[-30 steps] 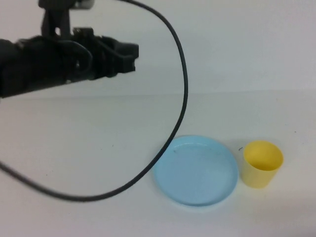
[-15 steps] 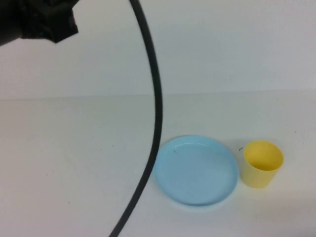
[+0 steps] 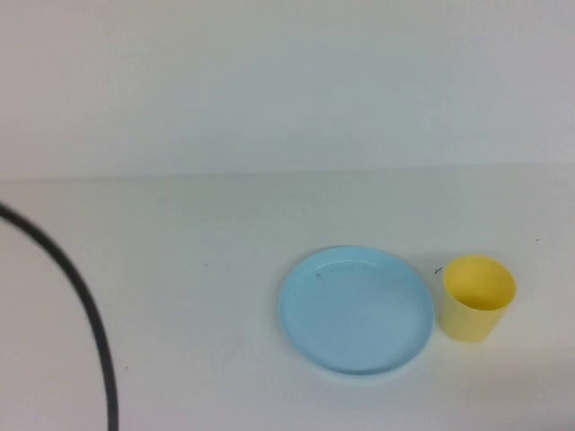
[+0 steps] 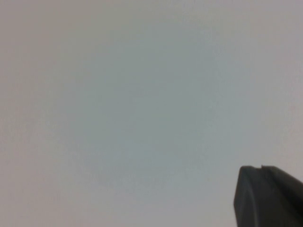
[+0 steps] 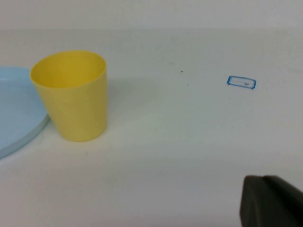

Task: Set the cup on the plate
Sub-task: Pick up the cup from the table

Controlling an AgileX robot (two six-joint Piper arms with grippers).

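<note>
While neither gripper shows in the high view, the cup (image 3: 478, 299) stands upright just right of the plate (image 3: 356, 310) toward the desk's right edge, nearer the right gripper (image 5: 272, 201), which is shut on nothing; left gripper (image 4: 267, 196) likewise.

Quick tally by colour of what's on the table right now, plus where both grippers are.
Yellow: 1, the cup, upright on the table beside the plate.
Light blue: 1, the plate, nothing on it.
Total: 2.
Left gripper and right gripper: only a dark fingertip shows in each wrist view; neither appears in the high view.
</note>
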